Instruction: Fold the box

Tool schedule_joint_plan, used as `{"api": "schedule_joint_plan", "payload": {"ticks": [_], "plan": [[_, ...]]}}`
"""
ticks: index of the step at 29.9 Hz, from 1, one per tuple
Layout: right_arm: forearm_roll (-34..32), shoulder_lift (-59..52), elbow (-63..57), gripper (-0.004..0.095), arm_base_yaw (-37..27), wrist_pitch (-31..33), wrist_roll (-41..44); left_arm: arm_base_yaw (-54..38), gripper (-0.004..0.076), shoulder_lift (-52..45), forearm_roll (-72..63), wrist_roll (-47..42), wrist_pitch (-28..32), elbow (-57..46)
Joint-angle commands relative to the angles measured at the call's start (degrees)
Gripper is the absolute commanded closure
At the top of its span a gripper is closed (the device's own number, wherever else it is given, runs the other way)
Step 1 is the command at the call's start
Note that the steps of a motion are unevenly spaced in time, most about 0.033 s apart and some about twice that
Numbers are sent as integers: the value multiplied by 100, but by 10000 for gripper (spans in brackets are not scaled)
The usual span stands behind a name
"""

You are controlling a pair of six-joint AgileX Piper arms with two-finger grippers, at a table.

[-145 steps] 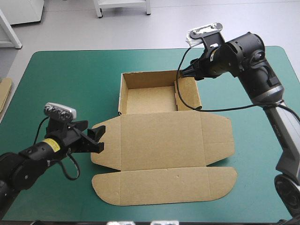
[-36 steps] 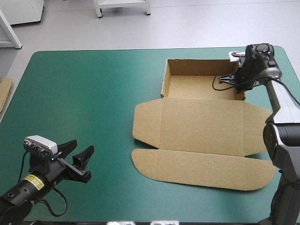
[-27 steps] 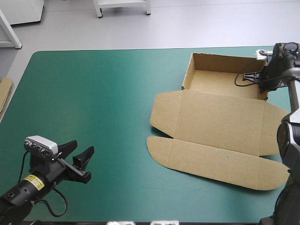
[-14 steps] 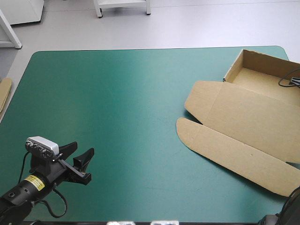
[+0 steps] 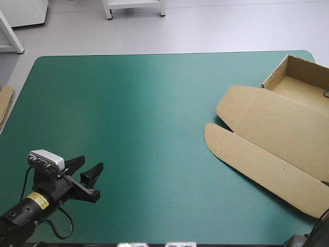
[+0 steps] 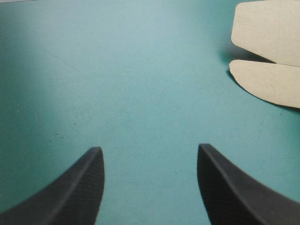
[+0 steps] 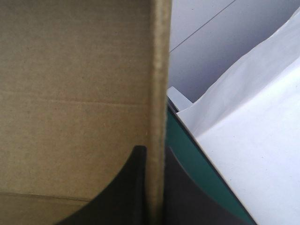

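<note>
one box [image 7: 75, 93] in right pincer [image 7: 153, 150]

pale grey floor [image 5: 231, 25], white furniture legs [image 5: 108, 9]

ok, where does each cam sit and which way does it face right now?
High view: above and behind, facing forward and down at the teal-green table; left gripper at the near-left corner, box at the right edge.
Left wrist view: on that wrist, looking past its open fingers over the table toward the lid flaps.
Right wrist view: along the right gripper, shut on a box wall.
Shared: high and left wrist both show the lid flaps.
</note>
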State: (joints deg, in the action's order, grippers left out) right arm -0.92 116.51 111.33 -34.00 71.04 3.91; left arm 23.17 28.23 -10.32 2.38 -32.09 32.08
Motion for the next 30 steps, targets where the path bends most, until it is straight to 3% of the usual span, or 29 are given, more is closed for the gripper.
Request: {"api": "schedule_joint_plan", "payload": {"ticks": [1,8,11,13,19,21,30], "plan": [[-9,-261,121,925,-30,36,-53,50,301,28,-72,-13,362,146],[-106,-154,108,923,-30,-1,-66,50,304,28,-110,-13,353,146],[-133,-154,108,868,-30,-34,-66,50,304,28,-110,-13,353,146],[-158,-154,118,773,-30,-47,-13,50,304,28,-110,-13,353,146],[-175,-203,131,273,-30,-47,53,50,304,28,-110,-13,353,146],[-198,-243,131,176,-30,-47,53,50,304,28,-110,-13,353,146],[-285,-542,131,170,-30,10,29,50,304,28,-110,-13,353,146]]}}
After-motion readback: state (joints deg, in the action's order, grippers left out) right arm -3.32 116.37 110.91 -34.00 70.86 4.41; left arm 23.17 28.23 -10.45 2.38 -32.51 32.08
